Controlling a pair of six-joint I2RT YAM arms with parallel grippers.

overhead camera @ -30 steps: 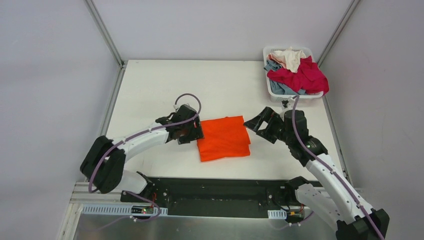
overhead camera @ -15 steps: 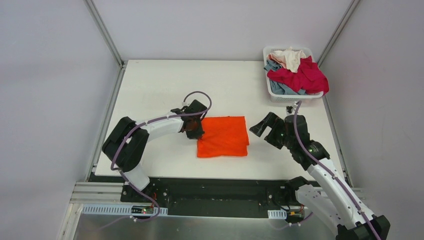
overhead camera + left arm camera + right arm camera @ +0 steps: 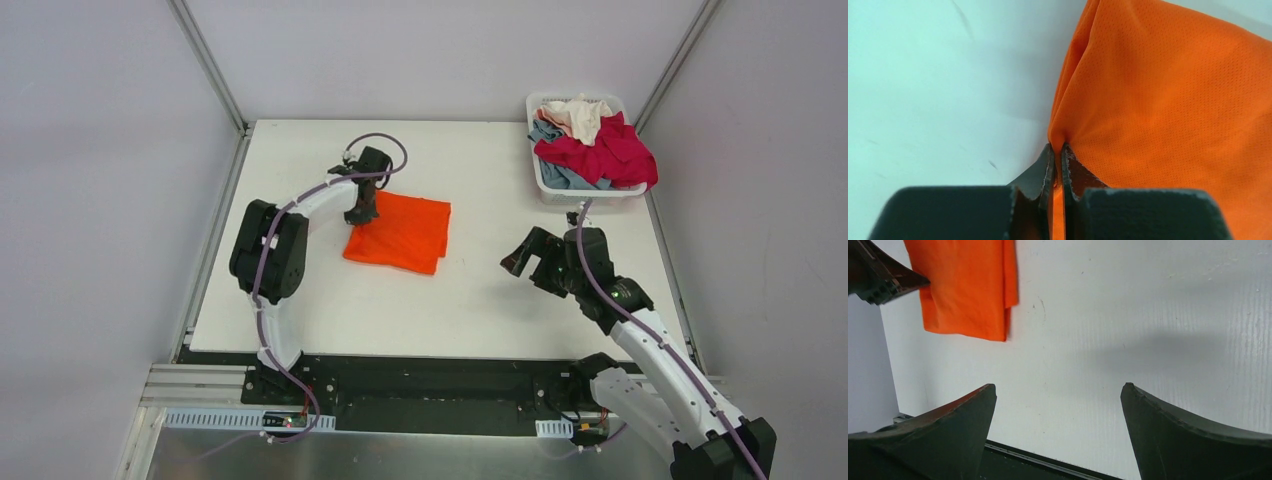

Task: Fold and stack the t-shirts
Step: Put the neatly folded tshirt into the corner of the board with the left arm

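Lying folded left of centre on the white tabletop [image 3: 480,300], about midway between its near and far edges, the plain bright orange cloth t-shirt [image 3: 402,233] is pinched at its left edge by the left gripper [image 3: 361,212], jaws pressed together on the fabric. The right gripper [image 3: 526,254] hovers well apart, nearer the right edge, jaws spread wide and holding nothing. At the far right corner, the white slotted plastic basket [image 3: 546,188] holds 3 crumpled garments: a crimson-magenta t-shirt [image 3: 604,150], a grey-blue t-shirt [image 3: 548,131] and a cream t-shirt [image 3: 578,114].

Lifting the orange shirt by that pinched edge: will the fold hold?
Probably not: the orange t-shirt is thin mesh, puckering where the left hand pinches it, so it should droop open. Dragged flat on the smooth table, it likely slides folded.
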